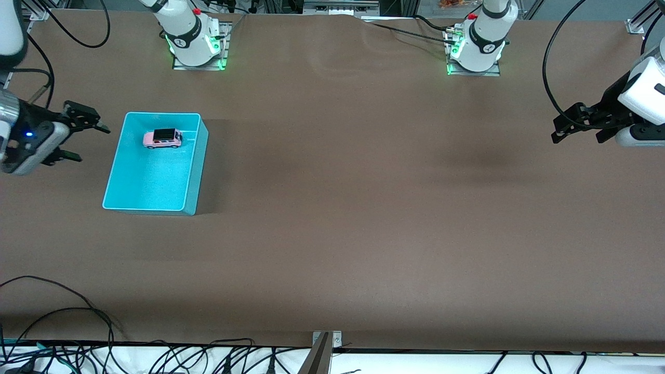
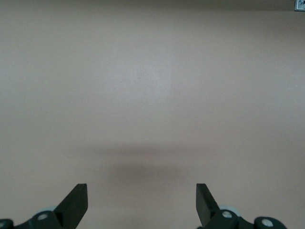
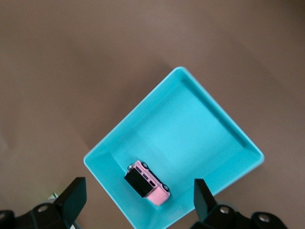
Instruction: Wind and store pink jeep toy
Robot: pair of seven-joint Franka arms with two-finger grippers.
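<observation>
The pink jeep toy (image 1: 162, 138) sits upright inside the turquoise bin (image 1: 195, 171), at the bin's end closest to the robot bases. The right gripper (image 1: 85, 139) hangs just beside the bin at the right arm's desk edge, jaws apart. The left gripper (image 1: 577, 128) hovers over bare desk at the left arm's edge, jaws apart too.

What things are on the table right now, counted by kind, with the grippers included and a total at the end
Toy jeep: 1, pink, in the bin
Bin: 1, turquoise, at the right arm's end of the table
Grippers: 2, both open and empty: the right gripper beside the bin, the left gripper over bare table
Total: 4
</observation>
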